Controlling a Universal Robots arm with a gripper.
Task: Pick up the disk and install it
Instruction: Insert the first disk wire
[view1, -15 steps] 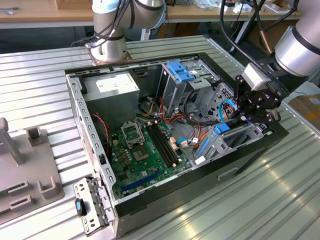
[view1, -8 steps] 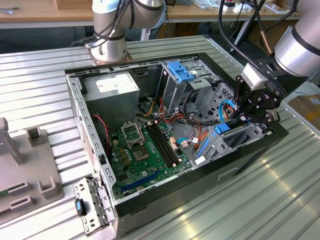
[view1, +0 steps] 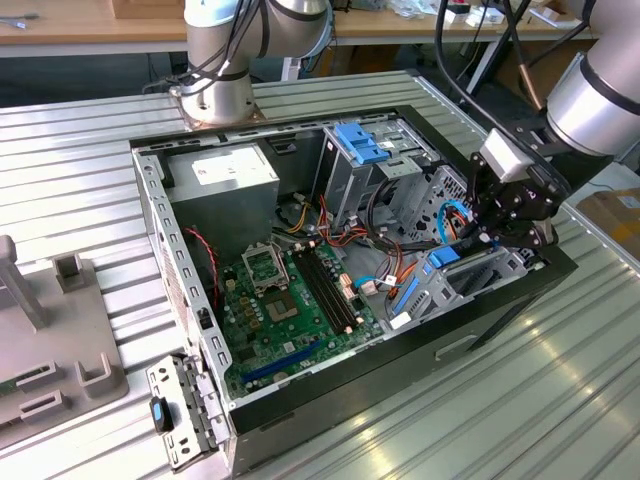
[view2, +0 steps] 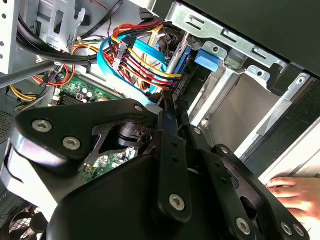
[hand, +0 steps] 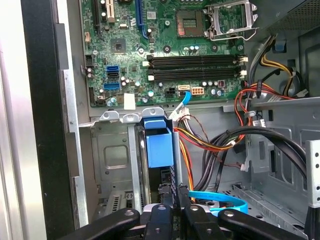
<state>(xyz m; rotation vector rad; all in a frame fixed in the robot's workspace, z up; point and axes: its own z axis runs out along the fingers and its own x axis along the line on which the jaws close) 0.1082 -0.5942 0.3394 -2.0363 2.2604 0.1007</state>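
Ribbed metal bench (view1: 560, 380) under one open PC case (view1: 500, 300), black shell, lying on its side. I count 1 green motherboard (view1: 290, 310), 1 grey PSU box (view1: 225, 185), 1 tall drive cage (view1: 350, 175) w/ blue latch. My gripper (view1: 490, 232) sits at the drive bay; fingers (hand: 172, 200) look pinched narrow on the disk (hand: 159, 145), blue plastic carrier edge-up in the bay slot. One hand (view2: 295, 192) rests nearby in second wrist view.

One open computer case (view1: 180, 260), one motherboard (view1: 290, 310), one power-supply box (view1: 232, 172), one hand (view2: 295, 192), one disk (hand: 160, 145).
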